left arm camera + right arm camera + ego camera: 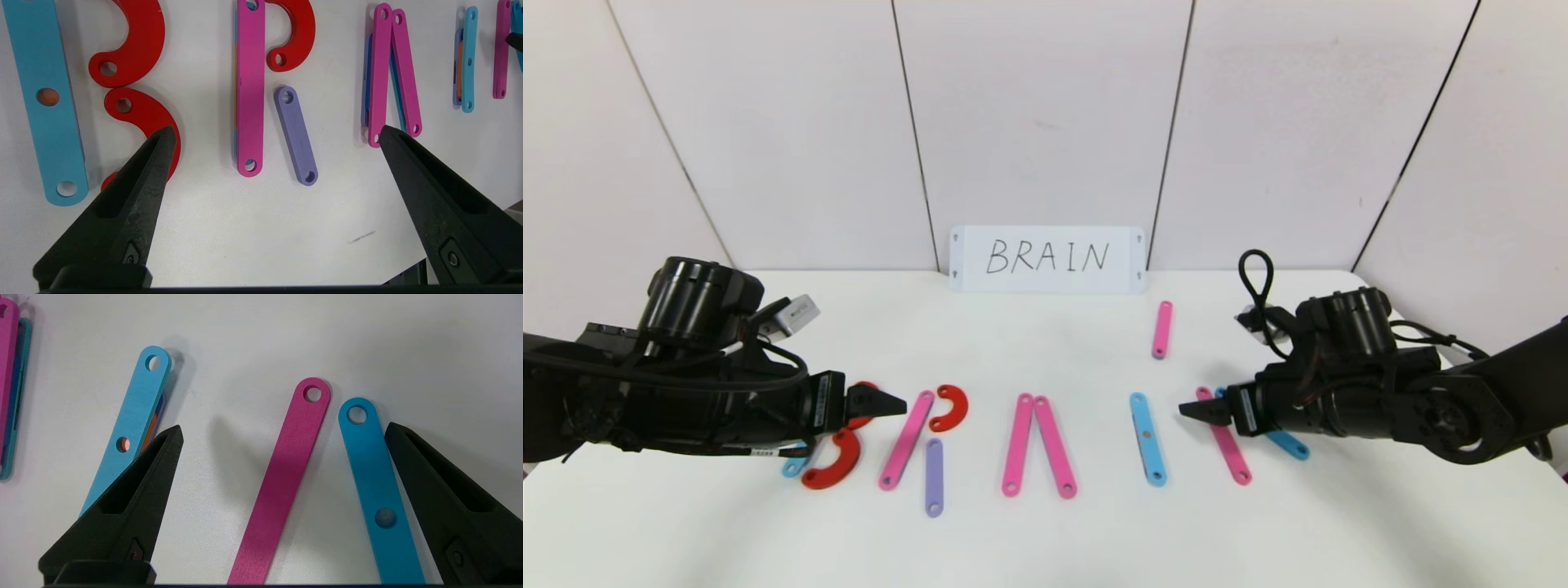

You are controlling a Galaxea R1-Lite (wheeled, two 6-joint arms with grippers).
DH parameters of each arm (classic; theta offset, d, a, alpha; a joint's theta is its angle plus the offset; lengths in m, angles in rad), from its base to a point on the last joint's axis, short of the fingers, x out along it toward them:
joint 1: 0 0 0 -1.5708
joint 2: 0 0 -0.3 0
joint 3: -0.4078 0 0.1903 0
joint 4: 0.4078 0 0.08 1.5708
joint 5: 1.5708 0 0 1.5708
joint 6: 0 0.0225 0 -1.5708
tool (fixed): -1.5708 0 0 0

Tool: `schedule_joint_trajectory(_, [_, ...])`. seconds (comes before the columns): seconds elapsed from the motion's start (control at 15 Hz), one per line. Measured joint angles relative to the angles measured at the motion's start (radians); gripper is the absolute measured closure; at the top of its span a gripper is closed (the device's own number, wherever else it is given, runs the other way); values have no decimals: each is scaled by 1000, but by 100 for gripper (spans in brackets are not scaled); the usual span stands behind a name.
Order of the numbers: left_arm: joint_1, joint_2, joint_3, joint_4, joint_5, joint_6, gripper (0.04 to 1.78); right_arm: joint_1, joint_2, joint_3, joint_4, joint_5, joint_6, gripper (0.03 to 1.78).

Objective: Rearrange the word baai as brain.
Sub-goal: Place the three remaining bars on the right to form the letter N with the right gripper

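Note:
The flat pieces lie in a row on the white table. At the left, a blue bar (45, 102) with two red arcs (139, 41) (143, 118). Then a pink bar (907, 441), a red arc (952, 407) and a purple bar (934, 476). Two pink bars (1018, 443) (1055, 447) meet at their far ends. A blue bar (1147, 438) lies alone. At the right, a pink bar (282, 482) and a blue bar (376, 486) lie between my right gripper's open fingers. My left gripper (894, 403) hovers open and empty beside the red arcs. My right gripper (1191, 412) is open and empty.
A white card (1047, 258) reading BRAIN stands at the table's back edge. One loose pink bar (1161, 329) lies apart, behind the row at the right. Grey wall panels close the back.

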State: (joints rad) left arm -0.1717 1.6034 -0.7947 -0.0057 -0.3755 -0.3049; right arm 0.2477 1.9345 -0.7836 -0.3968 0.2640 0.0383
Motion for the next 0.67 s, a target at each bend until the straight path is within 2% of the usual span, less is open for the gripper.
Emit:
schedule_joint_trajectory(0.2, [0, 0, 0, 0, 0, 0, 8, 10, 9, -7, -6, -122, -10, 8])
schedule_joint_trajectory(0.47, [0, 0, 0, 0, 0, 0, 8, 29, 23, -12, -6, -207, -13, 8])
schedule_joint_trajectory(0.67, [0, 0, 0, 0, 0, 0, 8, 32, 33, -13, -6, -227, -13, 8])
